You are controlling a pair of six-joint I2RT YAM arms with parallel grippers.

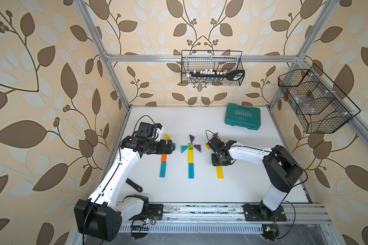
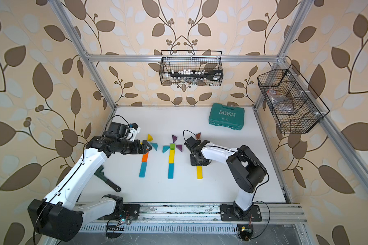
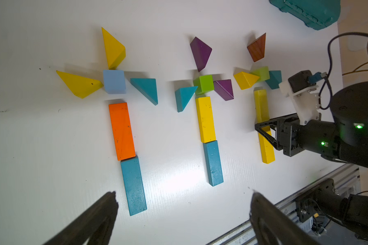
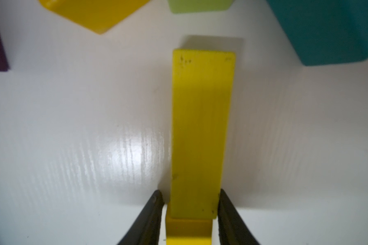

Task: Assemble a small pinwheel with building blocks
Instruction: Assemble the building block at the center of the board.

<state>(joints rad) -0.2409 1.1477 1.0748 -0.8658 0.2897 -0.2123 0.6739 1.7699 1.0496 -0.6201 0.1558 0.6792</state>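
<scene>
Yellow bar (image 4: 200, 131): on table (image 1: 242, 180), long axis front-to-back, far end toward green cube (image 4: 200, 5). Right gripper (image 4: 190, 191) straddling near end, pinch uncertain. Left gripper (image 3: 182, 192) spread, empty. Teal case (image 1: 242, 116): lettered EXPLOIT.

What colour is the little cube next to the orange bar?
The cube is pale blue; the left wrist view shows it best.

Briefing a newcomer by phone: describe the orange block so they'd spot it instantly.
Three block pinwheels lie on the white table. In the one nearest the left arm, the orange bar sits between a pale-blue cube and a teal bar. No other block is orange.
</scene>
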